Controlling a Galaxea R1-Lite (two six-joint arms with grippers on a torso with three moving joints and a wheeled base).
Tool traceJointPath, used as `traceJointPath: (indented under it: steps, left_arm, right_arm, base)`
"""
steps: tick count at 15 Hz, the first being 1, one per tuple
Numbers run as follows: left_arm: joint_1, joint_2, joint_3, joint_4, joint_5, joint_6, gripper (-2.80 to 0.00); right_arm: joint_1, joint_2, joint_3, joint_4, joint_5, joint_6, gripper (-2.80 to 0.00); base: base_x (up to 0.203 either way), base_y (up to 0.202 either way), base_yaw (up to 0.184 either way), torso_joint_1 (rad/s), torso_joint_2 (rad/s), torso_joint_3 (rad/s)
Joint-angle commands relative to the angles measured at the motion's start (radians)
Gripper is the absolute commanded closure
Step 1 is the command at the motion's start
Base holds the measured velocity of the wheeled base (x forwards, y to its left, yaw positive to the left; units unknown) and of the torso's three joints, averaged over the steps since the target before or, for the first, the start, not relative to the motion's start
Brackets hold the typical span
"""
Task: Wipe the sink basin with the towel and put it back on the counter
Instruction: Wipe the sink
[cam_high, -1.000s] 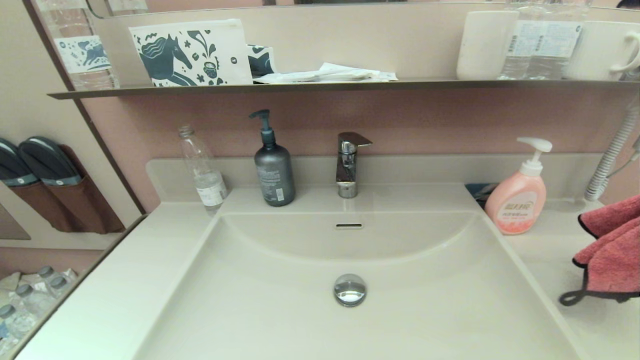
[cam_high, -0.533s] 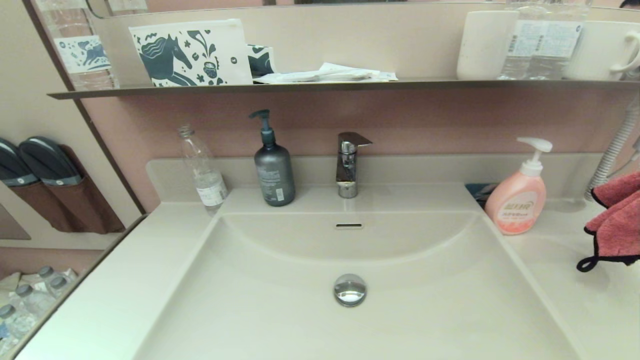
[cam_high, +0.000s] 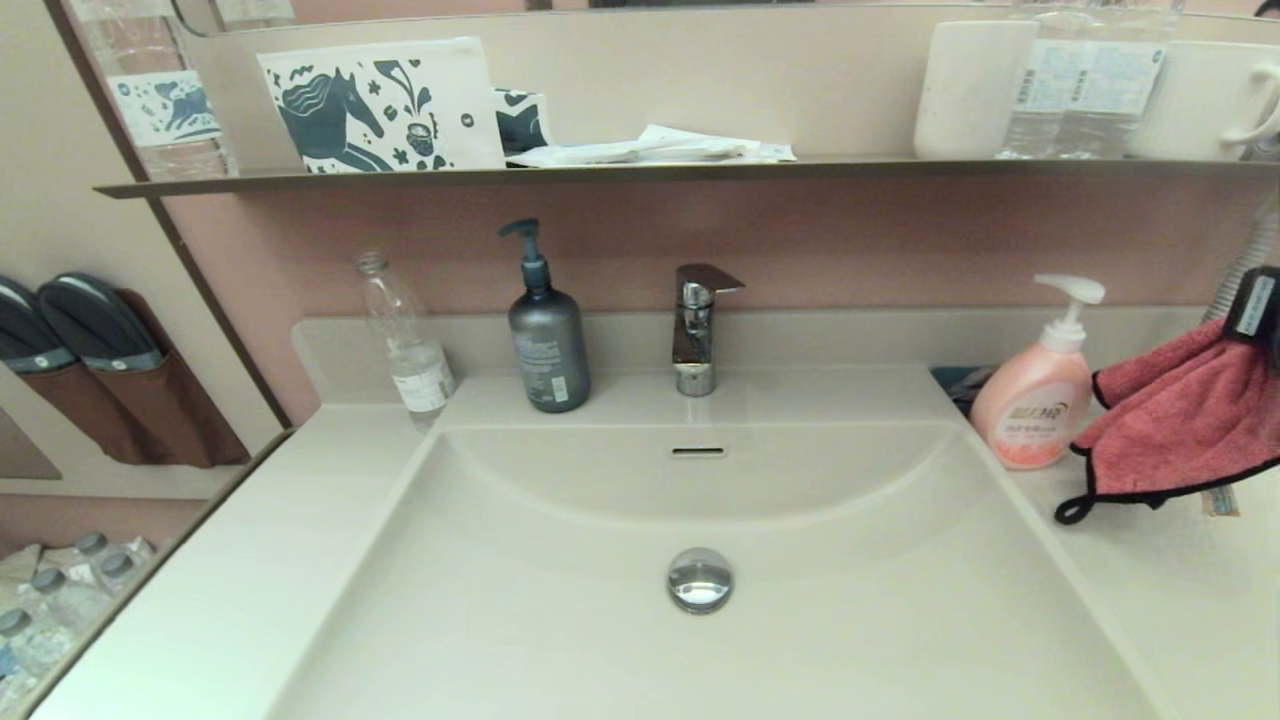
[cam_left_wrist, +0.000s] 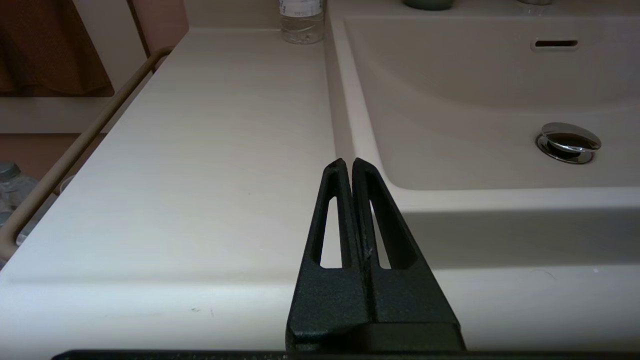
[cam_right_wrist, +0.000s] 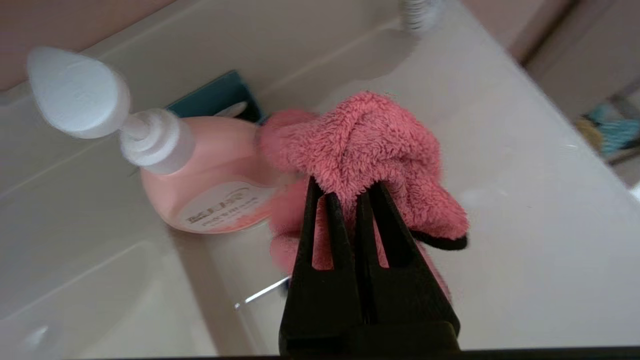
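Note:
The coral-pink towel (cam_high: 1170, 420) hangs above the right part of the counter (cam_high: 1190, 620), bunched, its black-edged corner drooping next to the pink soap bottle (cam_high: 1035, 405). My right gripper (cam_high: 1252, 312) shows at the right edge of the head view. In the right wrist view it (cam_right_wrist: 345, 187) is shut on the towel (cam_right_wrist: 370, 140). The cream-white sink basin (cam_high: 560, 600) lies to the left of the towel, with its chrome drain plug (cam_high: 700, 578). My left gripper (cam_left_wrist: 347, 162) is shut on nothing, low over the counter (cam_left_wrist: 200, 150) by the front left corner of the basin (cam_left_wrist: 475, 125).
Along the back ledge stand a clear bottle (cam_high: 410, 350), a grey pump bottle (cam_high: 547, 345) and the chrome tap (cam_high: 695, 330). A dark shelf (cam_high: 640, 172) with cups and a pouch runs above. A ribbed hose (cam_high: 1245, 265) hangs at far right.
The towel has swung left, toward the soap bottle. My right gripper has come into the head view at the right edge.

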Motion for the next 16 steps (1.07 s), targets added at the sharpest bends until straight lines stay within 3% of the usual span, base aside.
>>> traceJointPath:
  steps: [1,5,9,15,16]
  left_arm:
    - [0.000,0.000,0.000,0.000,0.000,0.000,0.00]
    - [0.000,0.000,0.000,0.000,0.000,0.000,0.00]
    - [0.000,0.000,0.000,0.000,0.000,0.000,0.00]
    - [0.000,0.000,0.000,0.000,0.000,0.000,0.00]
    - [0.000,0.000,0.000,0.000,0.000,0.000,0.00]
  right_arm:
    - [-0.019,0.020,0.009,-0.016,0.110,-0.009,0.00]
    - [-0.089,0.049,0.079,-0.111,0.223,-0.099,0.00]
    - [-0.152,0.077,0.144,-0.198,0.391,-0.172,0.00]
    - [-0.171,0.118,0.153,-0.198,0.436,-0.205,0.00]
    - [-0.171,0.118,0.154,-0.197,0.434,-0.206,-2.80]
  base:
    - [0.000,0.000,0.000,0.000,0.00,0.000]
    - [0.000,0.000,0.000,0.000,0.00,0.000]
    - [0.000,0.000,0.000,0.000,0.00,0.000]
    - [0.000,0.000,0.000,0.000,0.00,0.000]
    - [0.000,0.000,0.000,0.000,0.00,0.000]
